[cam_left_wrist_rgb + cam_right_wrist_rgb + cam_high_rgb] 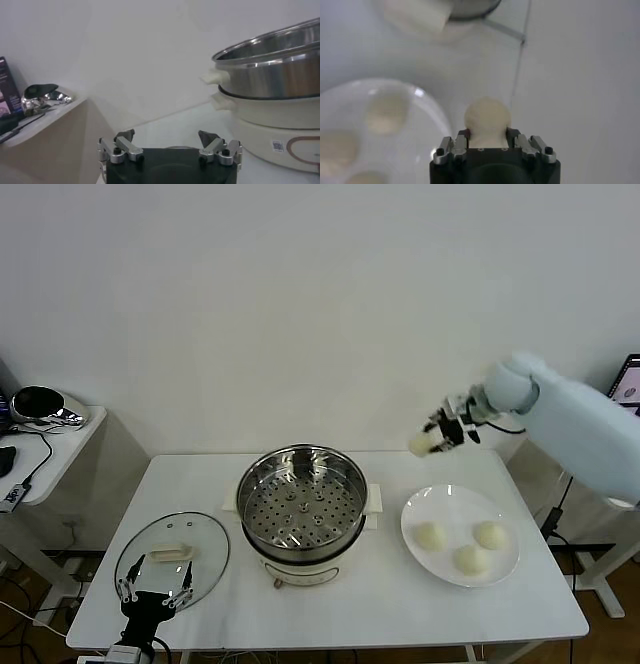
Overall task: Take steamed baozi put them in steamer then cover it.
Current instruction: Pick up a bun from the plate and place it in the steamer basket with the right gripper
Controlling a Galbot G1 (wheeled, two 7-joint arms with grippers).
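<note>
Cream baozi (421, 446) pinched in right end effector (432, 443), arm raised above plate (415, 509).

The round shiny stainless-steel steamer (301, 496) looks glossy; the round clear glass cover (172, 552) gleams; the smooth cream-white dough baozi (430, 535) appear matt.

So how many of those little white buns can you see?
4. Three small round cream-white dough buns lie on the flat white plate: one at, one at, one at. The fourth is pinched in the right claw, up above the table beyond the plate.
</note>
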